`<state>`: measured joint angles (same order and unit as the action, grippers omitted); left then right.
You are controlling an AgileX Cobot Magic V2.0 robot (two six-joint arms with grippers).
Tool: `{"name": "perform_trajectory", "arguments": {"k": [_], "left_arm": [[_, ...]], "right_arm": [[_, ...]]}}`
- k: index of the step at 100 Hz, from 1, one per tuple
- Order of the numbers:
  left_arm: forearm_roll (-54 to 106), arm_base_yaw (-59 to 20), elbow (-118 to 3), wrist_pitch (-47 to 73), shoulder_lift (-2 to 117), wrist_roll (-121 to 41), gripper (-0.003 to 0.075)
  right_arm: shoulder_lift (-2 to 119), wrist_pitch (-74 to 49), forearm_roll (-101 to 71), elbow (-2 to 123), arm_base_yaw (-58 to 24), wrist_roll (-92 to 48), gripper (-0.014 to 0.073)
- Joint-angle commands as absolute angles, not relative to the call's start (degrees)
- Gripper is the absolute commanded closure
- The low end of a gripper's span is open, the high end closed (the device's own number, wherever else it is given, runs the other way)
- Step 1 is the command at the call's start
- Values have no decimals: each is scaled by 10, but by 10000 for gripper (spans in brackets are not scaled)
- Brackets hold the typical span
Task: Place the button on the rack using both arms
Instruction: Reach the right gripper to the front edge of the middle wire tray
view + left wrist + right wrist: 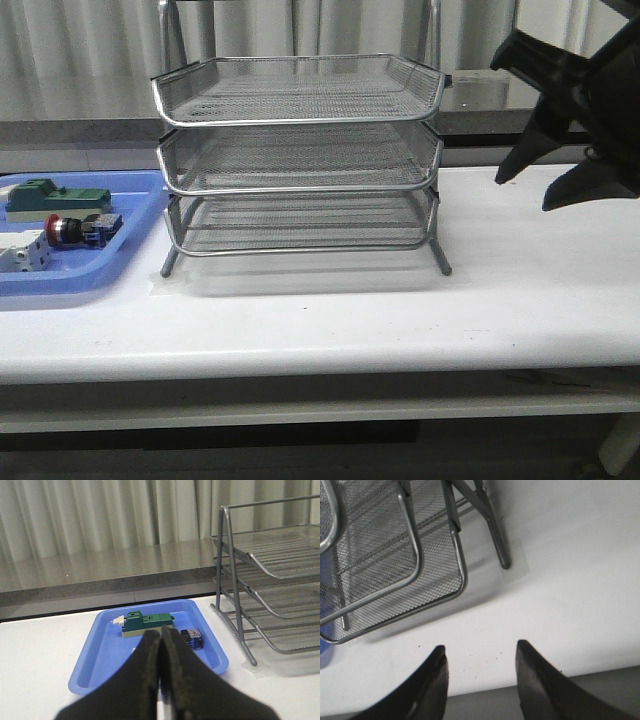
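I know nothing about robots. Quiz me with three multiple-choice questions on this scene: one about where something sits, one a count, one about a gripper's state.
1. Where does the button lie?
A. In the blue tray
B. On the rack's top tier
C. Between the right gripper's fingers

2. How many mesh tiers has the rack?
A. Two
B. Three
C. Five

3. How do the left gripper's fingers stand?
A. Wide apart
B. Clamped on the green block
C. Pressed together, holding nothing

Answers:
1 A: its red cap shows inside the blue tray, left of the rack.
2 B: the front view shows three stacked tiers.
3 C: the left wrist view shows the fingers touching, while the right gripper is open above the table.
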<state>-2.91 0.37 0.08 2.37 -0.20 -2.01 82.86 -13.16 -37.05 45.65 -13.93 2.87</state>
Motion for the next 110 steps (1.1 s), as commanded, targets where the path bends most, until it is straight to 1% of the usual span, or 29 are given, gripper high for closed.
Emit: {"name": "perform_trajectory", "arguments": {"k": [1,37,60,110], "left_arm": [[-28,0,27,-23,-9,-17,741],[-28,0,27,-23,-9,-17,741],[-28,0,27,-23,-9,-17,741],[-28,0,27,-23,-9,-17,741]], "right_arm": [[829,-109,-381,492,-140,20,251],[879,-164,-398,558,-140,19,251],[888,-167,-414,559,-140,-5,251],[888,-172,-427,559,-140,-10,251]]}}
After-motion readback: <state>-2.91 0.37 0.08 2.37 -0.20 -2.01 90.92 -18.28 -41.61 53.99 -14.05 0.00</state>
